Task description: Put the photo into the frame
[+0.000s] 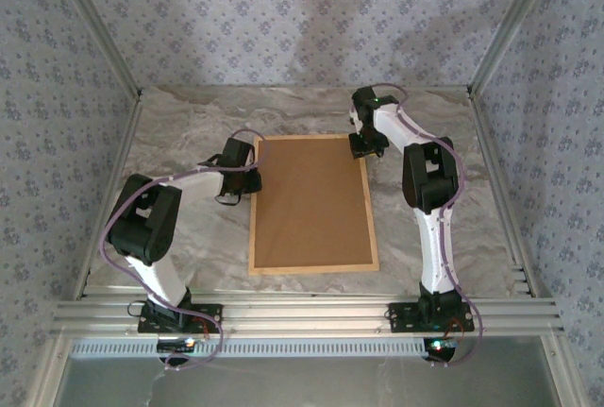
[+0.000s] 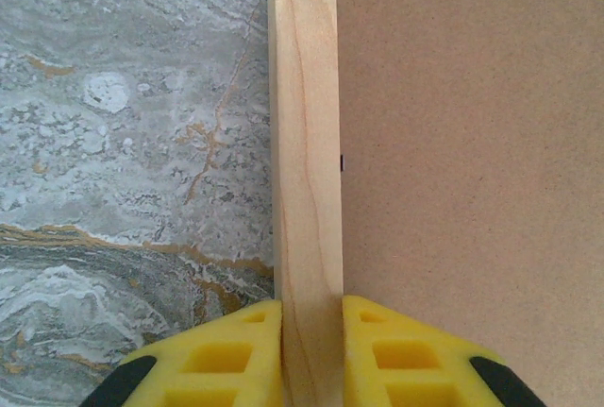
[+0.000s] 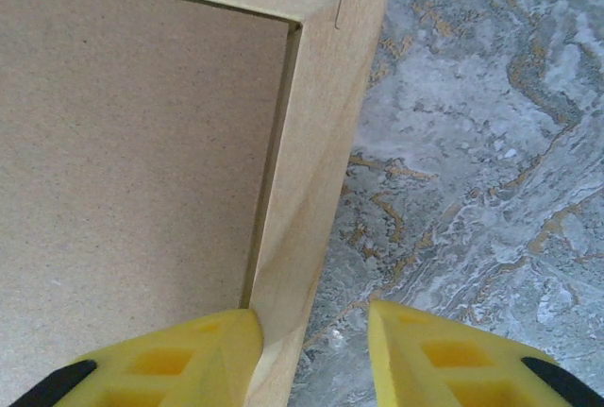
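The left gripper point(image 2: 310, 324) pinches tight a rail of the frame point(image 2: 307, 143). The right gripper point(image 3: 311, 331) stands open astride another rail, one finger clear. Between them the backing board point(image 1: 311, 204) hides the front.

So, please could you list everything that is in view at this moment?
frame: one, light wood, lying back up mid-table.
backing board: one, brown, set in the frame.
table: one, grey marbled, under all.
walls: three, blue-grey floral paper, around the table.
left arm, right arm: one each, black and white, near edge.
left gripper: one, yellow jaws shut on the frame's left rail.
right gripper: one, yellow jaws open astride the right rail, far corner.
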